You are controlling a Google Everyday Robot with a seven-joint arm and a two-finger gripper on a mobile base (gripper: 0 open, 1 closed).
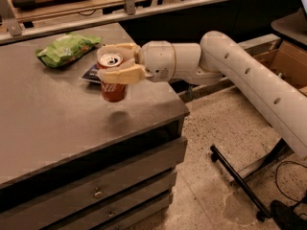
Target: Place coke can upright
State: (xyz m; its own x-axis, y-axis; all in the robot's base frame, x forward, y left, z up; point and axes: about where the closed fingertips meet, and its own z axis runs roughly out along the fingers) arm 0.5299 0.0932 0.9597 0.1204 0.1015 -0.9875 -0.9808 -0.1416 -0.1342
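The coke can (112, 83) is red with a silver top and stands upright in the air, a little above the grey table top (57, 119), with its shadow on the surface just below it. My gripper (115, 61) comes in from the right on a white arm and is shut on the can's upper part, one cream finger in front and one behind it.
A green chip bag (67, 48) lies at the back left of the table. A dark blue packet (92, 73) lies just behind the can. The table's right edge is close to the can. Drawers are below, and a black stand leg (240, 182) lies on the floor.
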